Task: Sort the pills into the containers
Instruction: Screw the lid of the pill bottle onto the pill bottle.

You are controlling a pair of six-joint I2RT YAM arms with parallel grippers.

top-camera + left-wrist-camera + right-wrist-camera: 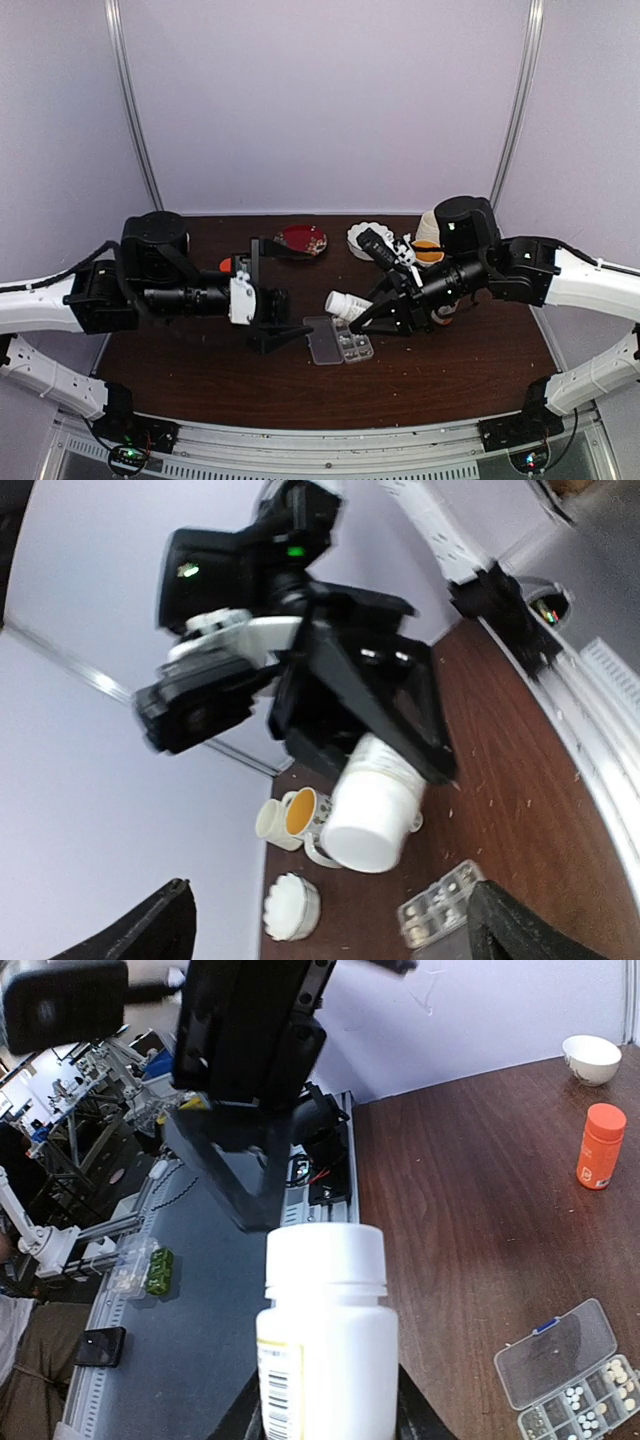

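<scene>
The clear pill box [340, 341] lies at the table's middle with its lid open flat; it also shows in the right wrist view [556, 1352] and the left wrist view [440, 910]. Tiny whitish pills [585, 1410] sit in several of its cells. My right gripper [368, 306] is shut on a capped white bottle [346, 303], held tilted above the box; the right wrist view shows the bottle [325, 1340] between the fingers [410, 1418]. My left gripper [293, 292] is open and empty, left of the box, its fingertips [150, 930] at the frame's bottom corners.
A red plate [302, 238], a white scalloped bowl [368, 238] and mugs [432, 242] stand at the back. An orange bottle [600, 1145] and a small white bowl [590, 1057] stand on the left side. The two grippers face each other closely.
</scene>
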